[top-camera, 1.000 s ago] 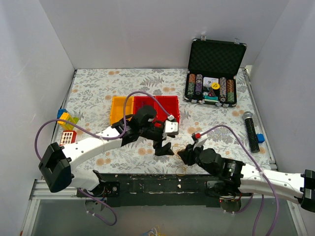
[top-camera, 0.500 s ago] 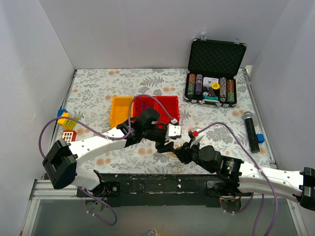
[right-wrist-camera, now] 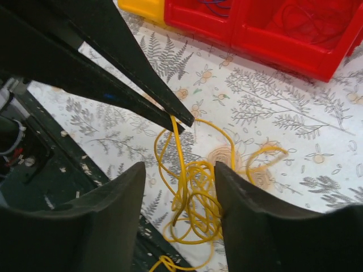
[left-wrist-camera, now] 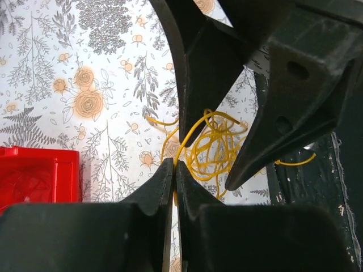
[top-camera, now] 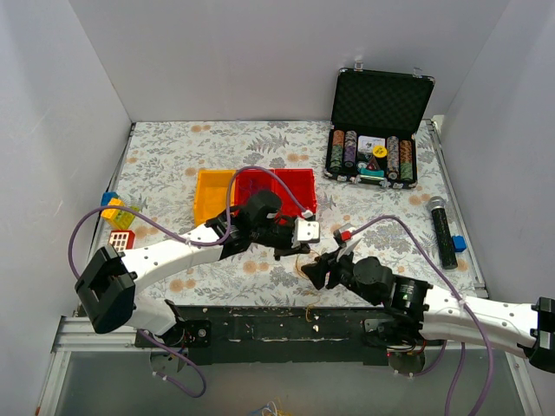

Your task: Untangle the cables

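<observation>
A small tangle of thin yellow cables (right-wrist-camera: 195, 192) lies on the flowered cloth near the table's front edge, seen also in the left wrist view (left-wrist-camera: 212, 150) and from above (top-camera: 305, 260). My left gripper (left-wrist-camera: 174, 164) is shut on one yellow strand that rises from the tangle; its tips show in the right wrist view (right-wrist-camera: 184, 120). My right gripper (right-wrist-camera: 180, 165) stands open just above the tangle, one finger on each side, holding nothing. Thin red and blue cables (right-wrist-camera: 295, 22) lie in the red bin (right-wrist-camera: 272, 54).
Red bin (top-camera: 277, 186) and yellow bin (top-camera: 212, 192) sit just behind the grippers. An open case of poker chips (top-camera: 375, 130) stands at the back right, a microphone (top-camera: 442, 230) at the right, toy blocks (top-camera: 117, 215) at the left. The black front rail (top-camera: 260, 325) runs right below the tangle.
My left gripper came in toward the right one and shut on a yellow strand. My right gripper, shut before, opened and let go over the tangle.
</observation>
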Action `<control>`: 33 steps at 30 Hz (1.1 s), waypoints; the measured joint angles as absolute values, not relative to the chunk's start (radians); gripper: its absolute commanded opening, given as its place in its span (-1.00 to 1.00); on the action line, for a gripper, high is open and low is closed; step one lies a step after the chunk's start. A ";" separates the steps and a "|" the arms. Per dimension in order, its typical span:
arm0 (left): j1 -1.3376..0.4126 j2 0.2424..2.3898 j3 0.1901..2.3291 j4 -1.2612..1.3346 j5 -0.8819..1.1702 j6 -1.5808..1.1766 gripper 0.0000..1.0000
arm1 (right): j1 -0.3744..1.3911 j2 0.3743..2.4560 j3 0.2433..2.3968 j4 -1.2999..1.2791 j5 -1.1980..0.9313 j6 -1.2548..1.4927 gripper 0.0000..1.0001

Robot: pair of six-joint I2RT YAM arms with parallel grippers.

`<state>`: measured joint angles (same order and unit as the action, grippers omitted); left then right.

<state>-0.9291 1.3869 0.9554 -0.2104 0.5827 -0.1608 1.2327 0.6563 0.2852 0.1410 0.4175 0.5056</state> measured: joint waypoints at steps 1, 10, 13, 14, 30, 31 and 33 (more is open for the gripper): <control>-0.929 1.387 0.957 -0.211 0.577 -0.161 -1.00 | 1.233 0.655 0.285 0.134 0.422 0.503 0.43; -0.929 1.365 0.982 -0.237 0.523 -0.201 -1.00 | 1.233 0.455 0.285 0.015 0.509 0.516 0.51; -0.929 1.346 0.983 -0.241 0.523 -0.222 -1.00 | 1.233 0.414 0.285 0.026 0.524 0.507 0.50; -0.929 1.341 0.983 -0.241 0.524 -0.229 -1.00 | 1.233 0.421 0.285 0.028 0.523 0.502 0.49; -0.929 1.334 1.179 -0.309 0.542 -0.355 -1.00 | 1.233 0.858 0.292 0.325 0.408 0.443 0.19; -0.928 1.334 1.197 -0.321 0.542 -0.360 -1.00 | 1.233 0.888 0.297 0.336 0.408 0.443 0.13; -0.925 1.334 1.250 -0.348 0.546 -0.375 -1.00 | 1.233 0.940 0.307 0.352 0.405 0.443 0.04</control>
<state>-0.9245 1.3342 1.2503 -0.3481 0.5465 -0.3752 1.2327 0.9401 0.3069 0.3519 0.4049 0.4427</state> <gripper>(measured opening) 0.015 0.581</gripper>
